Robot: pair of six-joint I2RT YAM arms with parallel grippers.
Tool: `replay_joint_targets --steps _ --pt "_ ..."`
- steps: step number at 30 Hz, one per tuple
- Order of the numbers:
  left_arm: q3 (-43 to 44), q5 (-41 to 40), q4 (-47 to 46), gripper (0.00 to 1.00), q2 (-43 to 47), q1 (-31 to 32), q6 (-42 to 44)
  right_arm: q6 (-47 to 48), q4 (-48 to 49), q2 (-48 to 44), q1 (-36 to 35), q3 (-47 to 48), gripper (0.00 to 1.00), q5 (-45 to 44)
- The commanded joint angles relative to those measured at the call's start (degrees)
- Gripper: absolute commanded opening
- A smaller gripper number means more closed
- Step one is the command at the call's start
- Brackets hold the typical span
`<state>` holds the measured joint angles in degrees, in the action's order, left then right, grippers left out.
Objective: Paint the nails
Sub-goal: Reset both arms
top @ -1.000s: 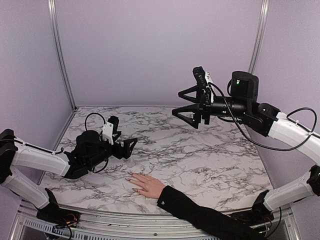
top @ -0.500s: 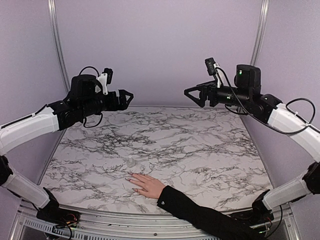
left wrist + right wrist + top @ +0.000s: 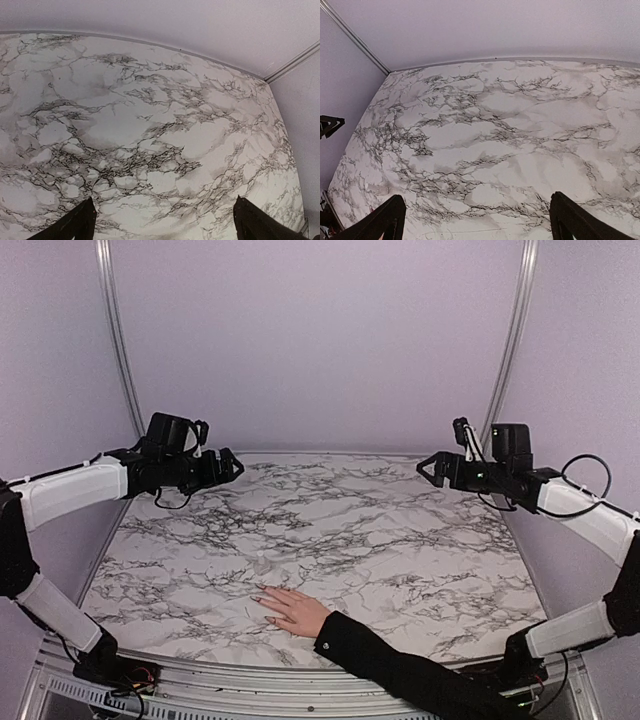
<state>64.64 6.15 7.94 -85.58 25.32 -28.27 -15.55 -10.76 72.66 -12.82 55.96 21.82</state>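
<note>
1. We find the left end effector (image 3: 232, 466) raised above the far-left part of the table (image 3: 350, 530). Its jaws are spread wide and nothing sits between them.
2. The right end effector (image 3: 425, 465) mirrors it above the far-right part of the table. It is likewise fully spread and empty.
3. Change noted: a second ago the left arm was low over the left side of the table, close to the hand (image 3: 297, 612). It has since lifted and pulled back toward the far-left corner.
4. Change noted: the right arm has dropped from a higher pose and drawn back toward the right edge.
5. The hand lies flat near the near edge, roughly at its middle, in a black sleeve (image 3: 400, 672) with the fingers pointing left. It has not shifted.
6. The nails (image 3: 262, 598) are too small here for us to tell whether they carry any paint.
7. Both wrist views show only bare marble between the fingers; no brush or polish bottle appears in any view.
8. Our judgement: both arms now stand well apart from the nails, so no painting is under way. This reads as a withdrawn or neutral pose.
</note>
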Motion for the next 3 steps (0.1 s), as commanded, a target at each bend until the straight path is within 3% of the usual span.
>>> replay_joint_targets --steps 1,3 --pt "-3.13 -0.22 1.41 0.99 -0.02 -0.1 -1.59 -1.46 4.86 -1.88 2.1 -2.83 0.99 -0.46" --pt "-4.12 -0.44 1.16 0.99 0.06 -0.1 -2.09 -1.88 5.96 -1.82 2.44 -4.25 0.99 -0.81"
